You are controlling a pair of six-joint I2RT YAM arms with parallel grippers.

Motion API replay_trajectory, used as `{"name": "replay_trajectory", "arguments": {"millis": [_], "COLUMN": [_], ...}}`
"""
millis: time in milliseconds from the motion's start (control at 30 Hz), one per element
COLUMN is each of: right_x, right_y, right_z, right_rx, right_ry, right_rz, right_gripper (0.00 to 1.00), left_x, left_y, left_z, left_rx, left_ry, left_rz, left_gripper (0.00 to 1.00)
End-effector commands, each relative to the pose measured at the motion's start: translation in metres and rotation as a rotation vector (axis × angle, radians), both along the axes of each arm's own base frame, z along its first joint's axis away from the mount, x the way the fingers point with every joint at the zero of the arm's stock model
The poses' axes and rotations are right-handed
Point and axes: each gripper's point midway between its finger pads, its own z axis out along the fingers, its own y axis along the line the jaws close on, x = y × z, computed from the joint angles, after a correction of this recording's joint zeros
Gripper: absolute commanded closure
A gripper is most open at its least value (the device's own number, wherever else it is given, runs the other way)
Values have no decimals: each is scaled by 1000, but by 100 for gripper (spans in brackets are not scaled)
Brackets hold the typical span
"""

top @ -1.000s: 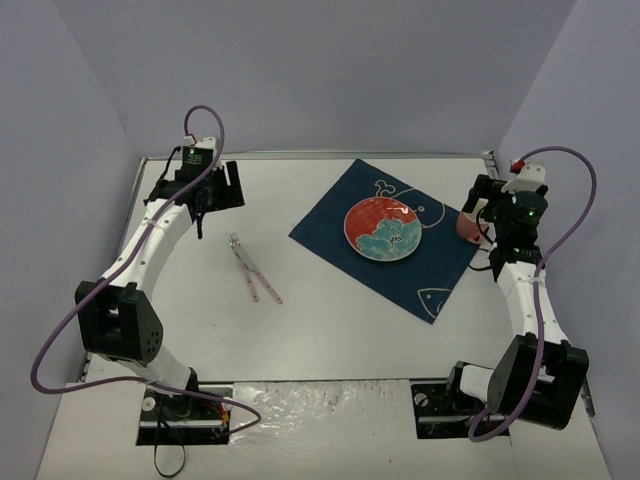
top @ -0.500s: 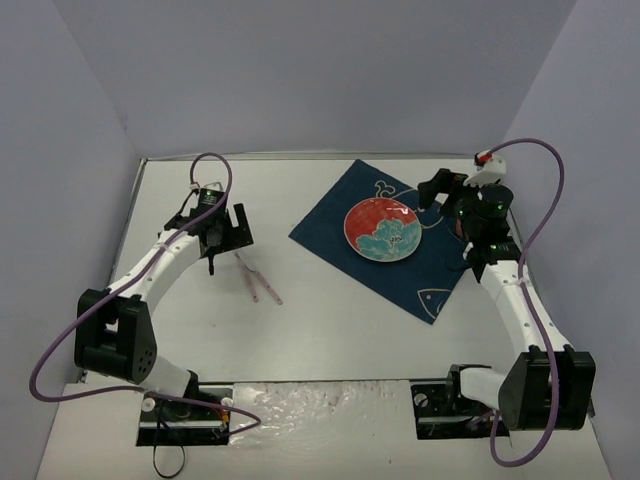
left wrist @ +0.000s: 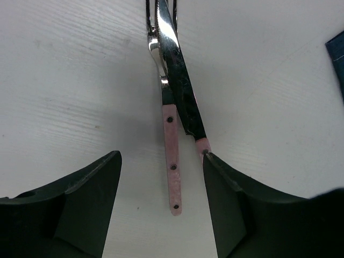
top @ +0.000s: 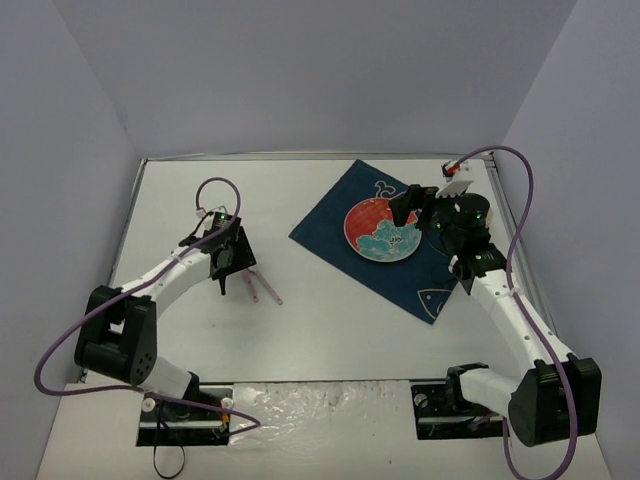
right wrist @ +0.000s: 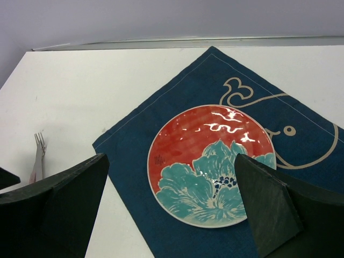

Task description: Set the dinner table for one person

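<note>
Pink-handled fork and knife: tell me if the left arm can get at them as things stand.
Probably yes. The left gripper is open right over them; the fork lies between its fingers, its head partly under the knife blade, and the knife handle meets one finger.

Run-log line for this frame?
left gripper open over fork and knife on dinner table; right gripper open near plate on placemat; nothing held

Pink-handled fork and knife on white dinner table, between spread fingers.

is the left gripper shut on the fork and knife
No, the left gripper is open, its fingers either side of the fork and knife on the table.
</note>
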Motion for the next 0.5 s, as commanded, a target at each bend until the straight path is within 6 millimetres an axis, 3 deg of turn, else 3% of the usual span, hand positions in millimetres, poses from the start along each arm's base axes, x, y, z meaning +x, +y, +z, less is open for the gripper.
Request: {"name": "replay_trajectory", "arguments": {"millis": [0, 467], "right_x": [-1, 0], "right_y": [2, 5], "right_z": [28, 22], "right_rx": [-15, -24], "right_ry": [-104, -90], "right_rz": [4, 7], "right_gripper": [0, 0], "left_x": [19, 8], "left_y": [-8, -5], "left_z": [0, -41], "left_rx": [-21, 14], "left_ry": [-52, 45], "left_rz": [25, 28], "left_gripper": [48, 62]}}
